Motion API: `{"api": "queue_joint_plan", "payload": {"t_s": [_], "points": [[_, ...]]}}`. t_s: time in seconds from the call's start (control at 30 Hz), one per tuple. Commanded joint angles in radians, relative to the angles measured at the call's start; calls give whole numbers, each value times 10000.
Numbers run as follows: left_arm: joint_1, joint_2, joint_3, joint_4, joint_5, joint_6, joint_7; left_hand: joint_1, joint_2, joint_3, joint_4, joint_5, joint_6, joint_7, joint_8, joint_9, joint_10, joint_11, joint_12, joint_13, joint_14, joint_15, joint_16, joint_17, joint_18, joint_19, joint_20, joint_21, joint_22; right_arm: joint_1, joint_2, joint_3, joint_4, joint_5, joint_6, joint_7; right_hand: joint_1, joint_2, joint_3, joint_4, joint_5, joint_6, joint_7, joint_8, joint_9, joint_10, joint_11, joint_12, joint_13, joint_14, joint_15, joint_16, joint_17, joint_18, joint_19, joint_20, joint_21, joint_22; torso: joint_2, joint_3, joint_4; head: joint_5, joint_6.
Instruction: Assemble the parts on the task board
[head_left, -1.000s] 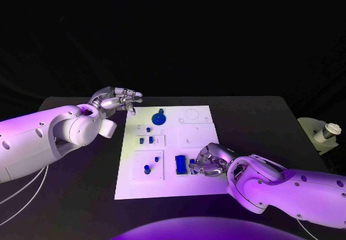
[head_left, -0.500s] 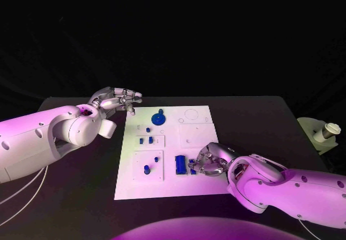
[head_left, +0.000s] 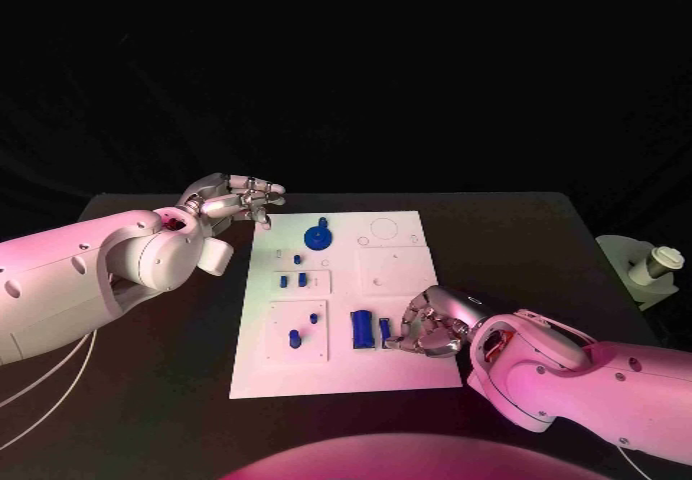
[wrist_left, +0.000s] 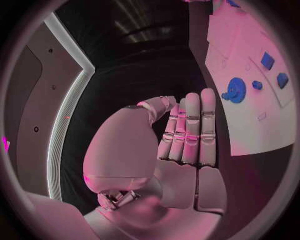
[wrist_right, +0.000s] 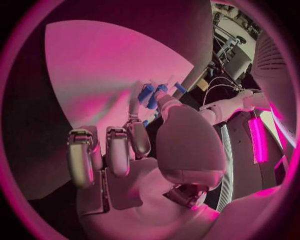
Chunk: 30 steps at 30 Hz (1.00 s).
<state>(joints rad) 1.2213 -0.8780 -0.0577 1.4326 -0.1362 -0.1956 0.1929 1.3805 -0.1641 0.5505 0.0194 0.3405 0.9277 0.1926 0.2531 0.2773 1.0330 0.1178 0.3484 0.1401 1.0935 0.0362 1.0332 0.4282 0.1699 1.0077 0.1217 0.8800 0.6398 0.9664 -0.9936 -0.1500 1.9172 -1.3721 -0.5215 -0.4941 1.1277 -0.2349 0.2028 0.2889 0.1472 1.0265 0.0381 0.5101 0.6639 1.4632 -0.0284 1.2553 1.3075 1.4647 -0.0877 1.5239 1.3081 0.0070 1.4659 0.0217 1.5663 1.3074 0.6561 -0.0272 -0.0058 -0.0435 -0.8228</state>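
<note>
Head view: right hand (head_left: 428, 326) seemingly touching blue part (head_left: 384, 331).

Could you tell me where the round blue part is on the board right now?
In the head view, the round blue part sits near the board's far edge, just right of the left hand.

board (head_left: 404, 262): white plate, mid table (head_left: 505, 230)
L hand (head_left: 235, 198): hovers off board's far-left corner, fingers nearly straight
R hand (head_left: 427, 322): on board's near-right, by blue block (head_left: 362, 328); maybe touching small blue part (head_left: 385, 328)
</note>
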Motion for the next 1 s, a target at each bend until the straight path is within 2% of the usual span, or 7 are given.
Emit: {"api": "queue_joint_plan", "payload": {"t_s": [0.03, 0.13, 0.33, 0.37, 0.57, 1.0], "points": [[9, 22, 5, 15, 10, 172, 28, 6, 96, 64, 16, 22, -72, -8, 61, -16, -42, 8, 39, 10, -47, -1, 31, -10, 153, 68, 29, -69, -10, -11, -14, -1, -3, -90, 266, 368, 171, 424, -949, 33, 32, -196, -52, 315, 616, 114, -57, 112, 1057, 846, -67, -26, 1538, -70, 1049, -70, 45, 2634, 0, -6, 5, -1, 27], [9, 27, 4, 13, 10, 181, 22, 6, 96, 64, 16, 22, -72, -8, 61, -16, -42, 8, 39, 10, -47, -1, 31, -10, 153, 68, 29, -69, -10, -11, -9, -2, -29, -93, 327, 355, 252, 504, -1069, 20, 19, -209, -45, 350, 707, 123, -79, 143, 1072, 854, -79, -9, 1576, -70, 1049, -64, 45, 2634, 5, -2, 21, -17, 22], [9, 19, 2, 9, 9, 175, 11, 6, 96, 64, 16, 22, -72, -8, 61, -16, -42, 8, 39, 10, -47, -1, 31, -10, 153, 68, 29, -69, -10, -11, 33, -2, -138, -191, 458, 258, 608, 771, -1550, 13, -350, -199, -99, 511, 1086, 155, -122, 223, 1107, 867, -113, 16, 1632, -70, 1049, -92, 45, 2634, 16, -18, 17, -19, 19], [9, 19, 1, 10, 9, 176, 11, 6, 96, 64, 16, 22, -72, -8, 61, -16, -42, 8, 39, 10, -47, -1, 31, -10, 153, 68, 29, -69, -10, -12, 50, -2, -164, -209, 461, 235, 709, 875, -1616, 14, -475, -184, -117, 555, 1176, 160, -137, 228, 1107, 869, -124, 19, 1641, -70, 1049, -102, 45, 2634, 15, -18, 15, -14, 22], [9, 21, 0, 15, 9, 184, 5, 6, 96, 64, 16, 22, -72, -8, 61, -16, -42, 8, 39, 10, -47, -1, 31, -10, 153, 68, 29, -69, -10, -25, 196, -2, -311, -314, 482, 129, 858, 1032, -1703, 6, -562, -156, -149, 619, 1305, 190, -165, 292, 1135, 876, -146, 35, 1675, -70, 1049, -120, 45, 2634, 19, -12, 24, -2, 16], [9, 7, 0, 18, 6, 174, -9, -8, 104, 68, 35, 23, -75, -7, 67, -18, -54, 10, 55, 9, -51, 3, 37, -17, 151, 71, 31, -78, -16, -64, 351, -2, -464, -478, 387, -15, 958, 1097, -1764, 8, -588, -149, -162, 644, 1376, 213, -180, 345, 1159, 881, -157, 47, 1702, -70, 1049, -132, 45, 2634, 13, -11, 8, 15, -36]]}}
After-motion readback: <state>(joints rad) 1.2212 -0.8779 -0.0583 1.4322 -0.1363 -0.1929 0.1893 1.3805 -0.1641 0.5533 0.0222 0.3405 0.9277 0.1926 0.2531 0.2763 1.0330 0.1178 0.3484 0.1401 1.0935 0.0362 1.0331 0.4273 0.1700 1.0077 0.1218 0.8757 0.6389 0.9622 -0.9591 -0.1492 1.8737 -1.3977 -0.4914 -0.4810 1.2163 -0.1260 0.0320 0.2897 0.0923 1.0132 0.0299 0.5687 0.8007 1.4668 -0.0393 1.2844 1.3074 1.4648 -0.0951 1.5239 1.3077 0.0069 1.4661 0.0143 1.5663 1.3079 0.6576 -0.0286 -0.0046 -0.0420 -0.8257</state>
